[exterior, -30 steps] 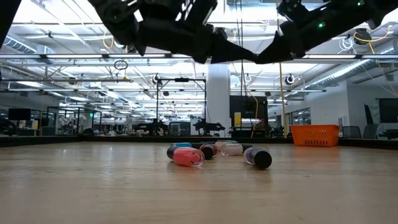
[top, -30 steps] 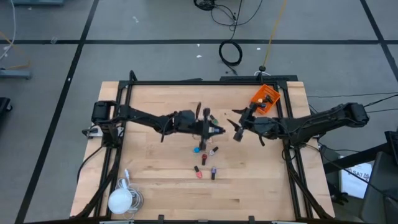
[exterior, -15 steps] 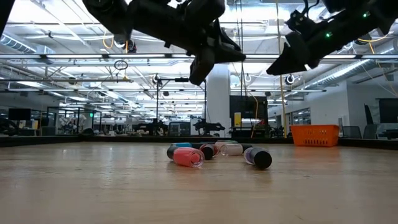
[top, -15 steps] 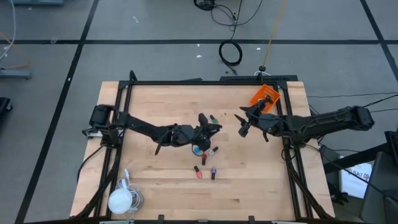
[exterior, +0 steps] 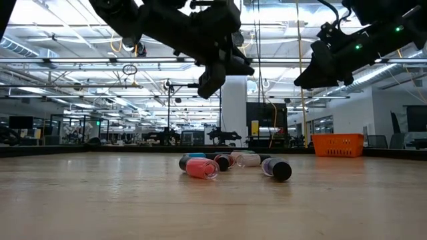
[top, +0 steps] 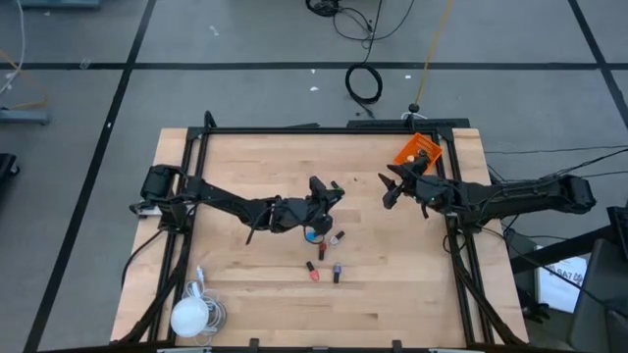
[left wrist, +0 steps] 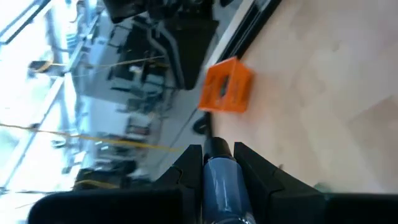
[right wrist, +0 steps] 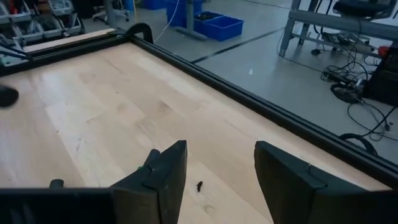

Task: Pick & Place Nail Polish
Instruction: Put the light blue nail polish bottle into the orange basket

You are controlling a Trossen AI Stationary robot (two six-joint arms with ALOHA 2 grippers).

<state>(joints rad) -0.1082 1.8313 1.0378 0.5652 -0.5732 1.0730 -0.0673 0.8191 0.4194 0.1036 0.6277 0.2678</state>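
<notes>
Bottle (left wrist: 222,186) sits clamped between left claw (left wrist: 219,163) fingers, above table.

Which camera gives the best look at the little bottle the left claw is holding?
The left wrist view: the blue bottle fills the gap between the left gripper fingers. The high view shows only the gripper above the table; the low view shows it dark against the ceiling; the right wrist view misses it.

Table (top: 245,294): pale wood grain, black frame. Bin (top: 417,154), upper right of frame: orange. Bottle (left wrist: 222,186) in the left gripper (left wrist: 217,158): blue, dark cap. Loose bottles (top: 324,257), centre: pink, red, purple, teal. Both arms black. Lower-left object (top: 191,316): white.
</notes>
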